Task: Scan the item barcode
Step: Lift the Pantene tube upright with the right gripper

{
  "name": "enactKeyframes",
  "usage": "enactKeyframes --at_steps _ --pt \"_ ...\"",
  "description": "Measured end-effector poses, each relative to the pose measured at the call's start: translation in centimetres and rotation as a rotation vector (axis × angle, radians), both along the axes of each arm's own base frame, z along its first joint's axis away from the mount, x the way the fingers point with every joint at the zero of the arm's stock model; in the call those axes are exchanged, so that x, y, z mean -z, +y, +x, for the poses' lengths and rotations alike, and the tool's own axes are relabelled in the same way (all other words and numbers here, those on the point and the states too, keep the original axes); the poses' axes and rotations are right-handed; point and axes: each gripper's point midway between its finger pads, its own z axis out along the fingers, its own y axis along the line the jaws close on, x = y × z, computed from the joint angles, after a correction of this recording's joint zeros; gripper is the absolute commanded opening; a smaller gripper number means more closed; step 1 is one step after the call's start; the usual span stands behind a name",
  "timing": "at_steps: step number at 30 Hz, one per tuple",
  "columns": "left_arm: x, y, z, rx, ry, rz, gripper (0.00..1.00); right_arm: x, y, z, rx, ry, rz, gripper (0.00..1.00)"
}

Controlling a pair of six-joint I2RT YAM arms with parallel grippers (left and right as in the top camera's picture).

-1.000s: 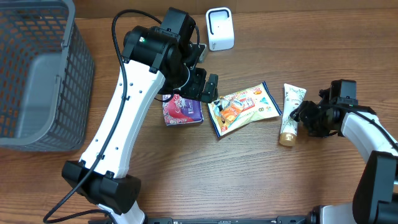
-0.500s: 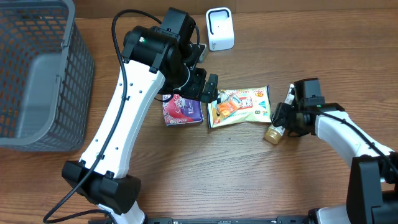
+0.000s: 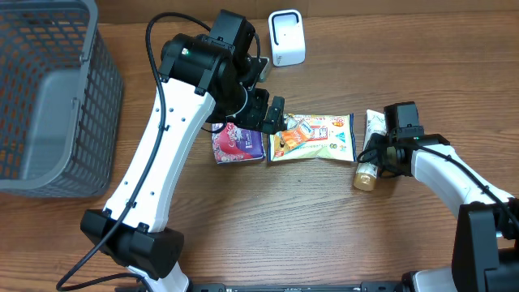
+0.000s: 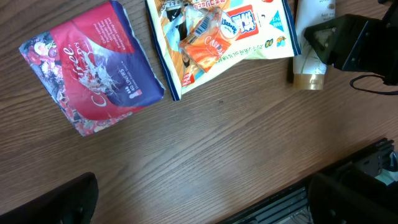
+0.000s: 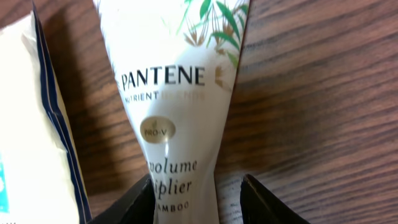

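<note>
**Overhead view with 2 wrist views.** My right end effector (image 3: 375, 152) is lowered over the Pantene tube (image 5: 174, 93). The tube lies flat on the wooden tabletop (image 3: 324, 235), with its gold cap (image 3: 365, 177) pointing toward my bases.

The fingers (image 5: 134, 202) straddle the tube near its cap end at a middling spread. 1 finger sits against the tube's edge, and a strip of shadowed wood shows between the tube and the other finger, so the grip is not closed.

Just beside the tube lies a snack bag (image 3: 312, 138); whether its blue-trimmed edge touches the tube I cannot tell. A red-and-purple tissue pack (image 3: 238, 144) lies at the bag's other end.

My left end effector (image 3: 269, 113) hangs above the pack and bag, spread wide and holding nothing. The white scanner (image 3: 285, 36) stands at the far edge, well apart from the tube. A grey mesh basket (image 3: 49, 105) occupies the left side.
</note>
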Motion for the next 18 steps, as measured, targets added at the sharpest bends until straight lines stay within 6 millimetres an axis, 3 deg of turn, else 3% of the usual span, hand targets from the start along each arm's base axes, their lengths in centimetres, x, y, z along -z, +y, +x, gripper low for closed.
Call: enactKeyframes --at_steps 5,15,18 --pt "0.0 0.0 0.0 0.000 0.000 0.000 1.00 -0.3 0.0 0.8 0.015 -0.032 0.004 0.36" --pt "0.0 0.0 0.0 0.000 0.000 0.000 1.00 0.7 -0.1 0.4 0.026 -0.044 0.003 0.37" --pt "0.0 0.0 0.0 0.000 0.000 0.000 1.00 0.9 -0.2 0.1 0.032 -0.035 0.002 0.30"
